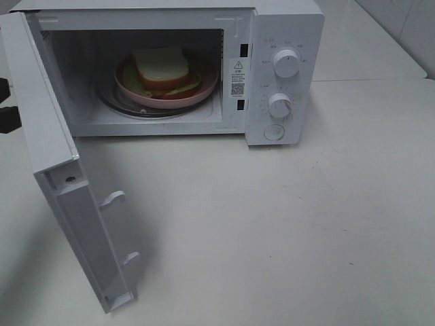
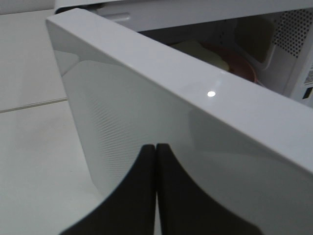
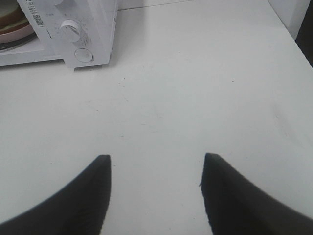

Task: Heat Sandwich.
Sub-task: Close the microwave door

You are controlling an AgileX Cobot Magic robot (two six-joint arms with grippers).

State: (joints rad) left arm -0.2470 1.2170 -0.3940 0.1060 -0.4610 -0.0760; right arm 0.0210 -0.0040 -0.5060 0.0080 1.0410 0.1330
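Note:
The sandwich [image 1: 161,69] lies on a round pink plate [image 1: 204,89] on the glass turntable inside the white microwave [image 1: 282,27]. The microwave door [image 1: 51,146] stands swung wide open to the left. My left gripper [image 2: 155,147] is shut and empty, its two dark fingertips pressed together right at the door's outer face [image 2: 122,132]. Over the door's top edge, part of the sandwich [image 2: 198,49] and plate [image 2: 242,66] show. My right gripper [image 3: 155,159] hovers open over the bare table, well right of the microwave [image 3: 93,24], with nothing between its fingers.
Two knobs [image 1: 286,62] [image 1: 279,105] and a round button [image 1: 274,132] sit on the microwave's right panel. The white table [image 1: 285,231] spreads out in front. A dark part of the left arm [image 1: 8,117] shows behind the door at the left edge.

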